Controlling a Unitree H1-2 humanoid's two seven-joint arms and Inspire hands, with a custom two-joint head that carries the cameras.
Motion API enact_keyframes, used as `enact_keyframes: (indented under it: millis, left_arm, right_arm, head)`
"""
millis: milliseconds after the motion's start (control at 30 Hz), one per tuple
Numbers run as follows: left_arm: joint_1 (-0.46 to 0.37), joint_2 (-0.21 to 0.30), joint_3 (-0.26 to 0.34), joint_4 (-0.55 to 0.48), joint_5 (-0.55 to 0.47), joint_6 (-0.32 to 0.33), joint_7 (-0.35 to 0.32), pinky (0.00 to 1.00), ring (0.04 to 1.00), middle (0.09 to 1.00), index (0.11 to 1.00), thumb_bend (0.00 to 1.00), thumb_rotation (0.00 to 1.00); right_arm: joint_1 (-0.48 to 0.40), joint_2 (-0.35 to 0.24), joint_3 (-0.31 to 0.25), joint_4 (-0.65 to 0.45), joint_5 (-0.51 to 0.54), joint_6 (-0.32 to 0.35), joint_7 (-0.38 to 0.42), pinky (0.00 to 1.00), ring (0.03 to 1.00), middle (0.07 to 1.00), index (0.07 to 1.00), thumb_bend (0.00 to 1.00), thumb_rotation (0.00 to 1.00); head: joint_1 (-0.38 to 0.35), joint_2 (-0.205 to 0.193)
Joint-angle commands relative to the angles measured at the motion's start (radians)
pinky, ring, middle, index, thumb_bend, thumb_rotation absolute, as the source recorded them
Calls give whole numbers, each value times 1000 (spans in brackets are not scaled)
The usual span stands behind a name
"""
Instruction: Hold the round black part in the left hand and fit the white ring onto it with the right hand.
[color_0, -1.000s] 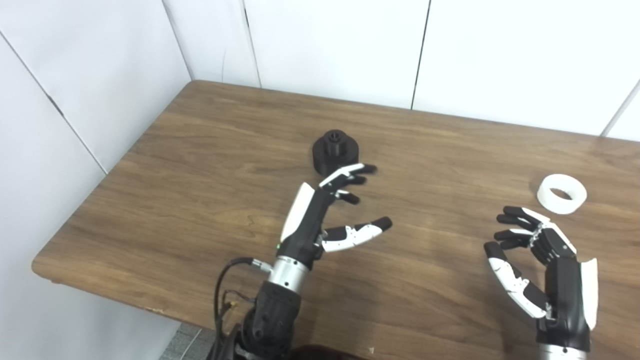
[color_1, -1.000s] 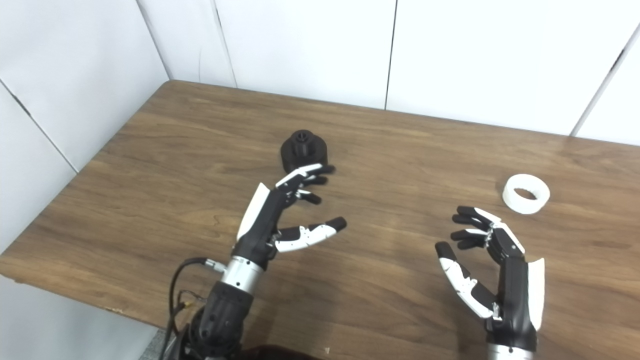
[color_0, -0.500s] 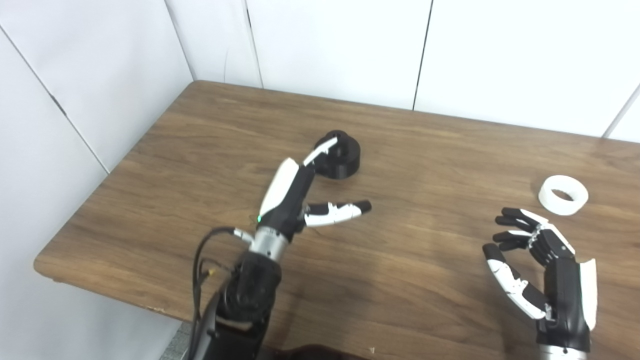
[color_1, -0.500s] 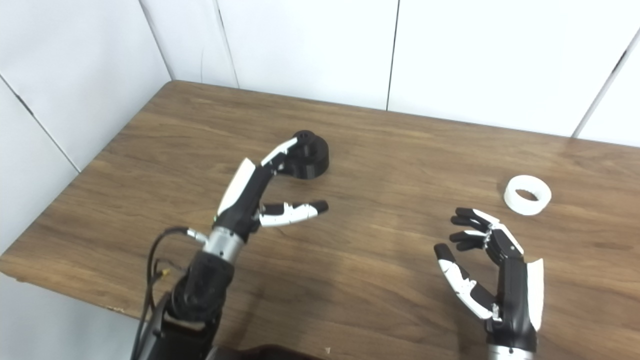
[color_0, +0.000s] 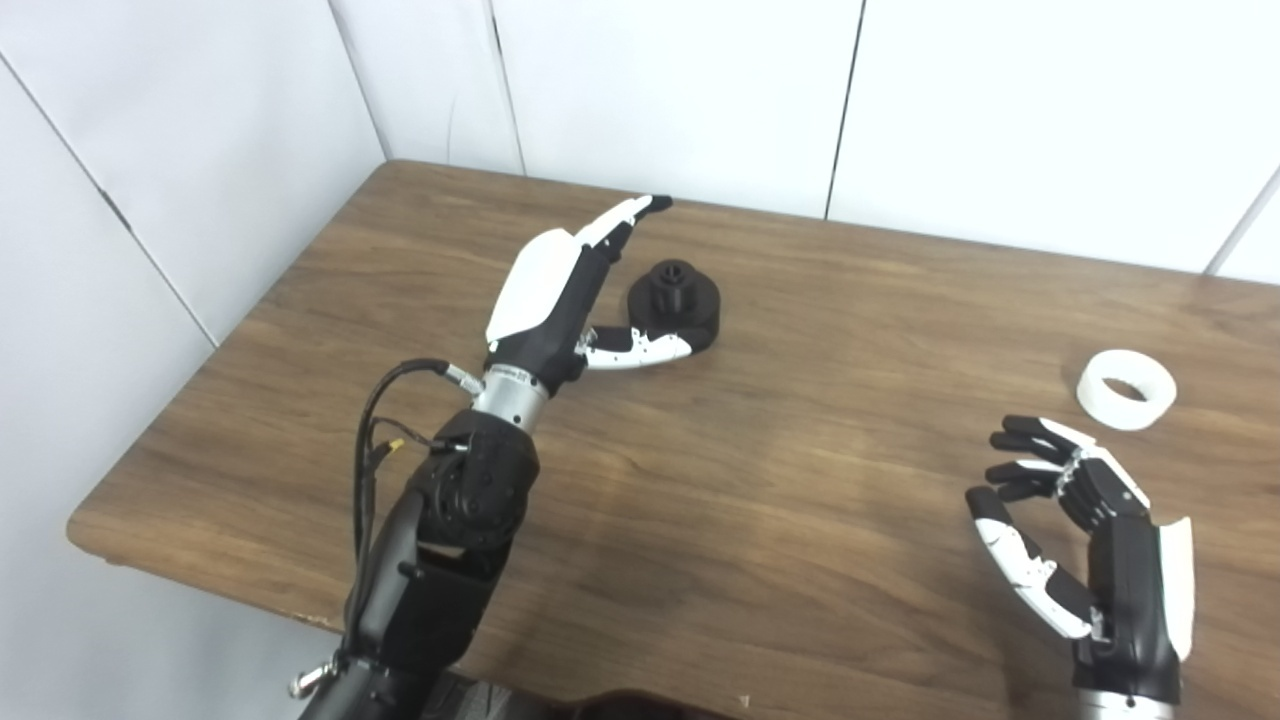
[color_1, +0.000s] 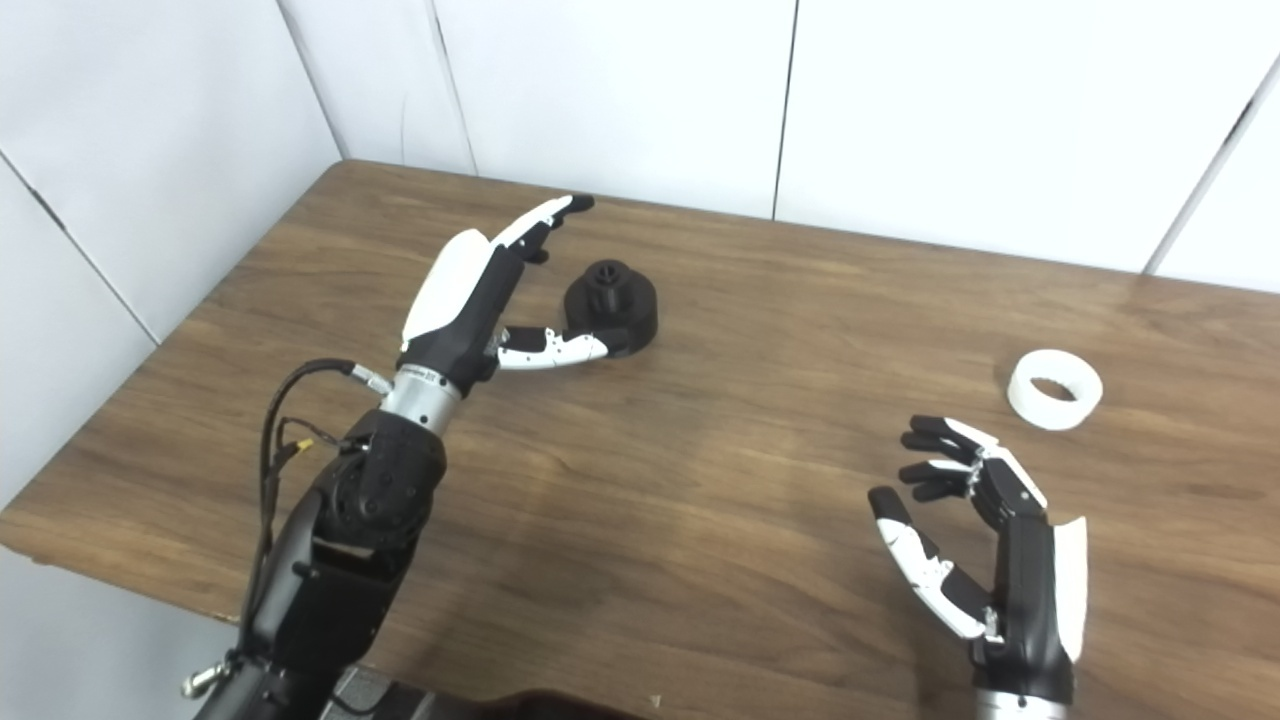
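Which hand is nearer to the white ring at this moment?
The right hand. It is mostly shut, a little in front of the white ring, on the robot's side. The left hand is far across the table, open beside the round black part.

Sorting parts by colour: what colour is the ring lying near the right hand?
White all over, plain. The ring shows best in the left eye view.
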Motion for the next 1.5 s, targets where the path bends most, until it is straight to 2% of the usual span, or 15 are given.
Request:
enact_keyframes:
  millis: [0,100,233,367,533,900,1133,1467]
  left_arm:
    - [-62,25,6,9,35,2,15,775,894,925,885,839,374]
    - [-84,32,0,36,59,30,7,798,915,929,887,870,403]
    - [-109,42,-13,76,82,67,-8,917,985,968,909,901,453]
    - [-140,61,-38,130,123,94,-23,993,1000,996,907,932,486]
    - [-173,89,-77,198,171,89,-16,963,1000,1000,894,976,518]
    - [-221,122,-156,292,234,178,-113,1000,1000,1000,925,1000,612]
    - [-229,122,-179,358,229,192,-116,1000,1000,1000,912,1000,624]
    - [-224,118,-202,446,229,178,-87,1000,1000,1000,904,1000,618]
  right_arm:
    - [46,71,-12,16,-11,-24,-3,470,548,656,684,485,362]
    - [48,72,-12,11,-12,-19,-2,473,550,657,685,487,370]
    - [51,72,-12,7,-17,-21,-4,474,550,656,685,492,380]
    - [54,70,-11,4,-10,-22,0,476,553,660,689,490,384]
    - [57,73,-12,4,-14,-28,-7,470,547,656,688,492,382]
    - [63,73,-14,-8,-16,-18,-5,475,553,656,683,491,373]
    - [67,74,-14,-12,-17,-17,-5,473,549,653,682,488,370]
    - [71,75,-17,-12,-14,-24,-7,474,548,654,679,487,358]
  head:
    - [-1,0]
    - [-3,0]
    - [-4,1]
    - [-6,3]
    - [-11,5]
    - [-15,8]
    - [-15,10]
    - [-20,13]
